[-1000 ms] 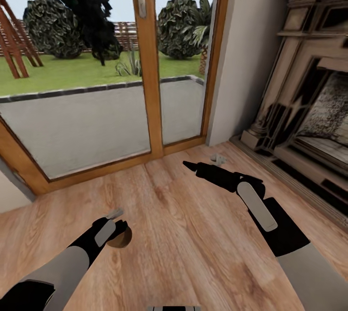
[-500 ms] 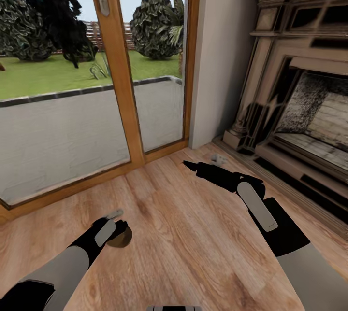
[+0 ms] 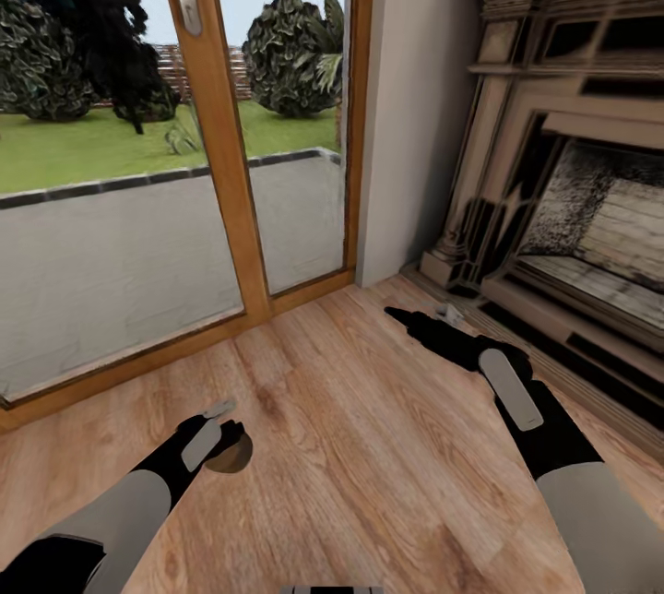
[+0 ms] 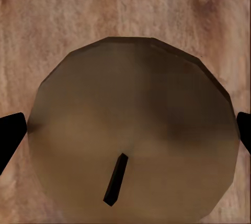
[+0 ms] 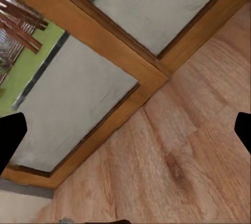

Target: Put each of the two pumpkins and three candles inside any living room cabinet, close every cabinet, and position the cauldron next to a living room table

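The left gripper (image 3: 224, 431) is gripping a stubby beige-grey candle (image 4: 133, 130) over the plank wood floor (image 3: 369, 474); jolting while driving could be loosening it. The right gripper (image 3: 398, 314), fingers spread, is reaching near the carved stone fireplace (image 3: 553, 160), risking a knock.

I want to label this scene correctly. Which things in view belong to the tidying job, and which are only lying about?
Belong to the job:
- candle, gripped by the left gripper
- right gripper, open and empty

Just surroundings:
- fireplace
- glass door
- wooden floor
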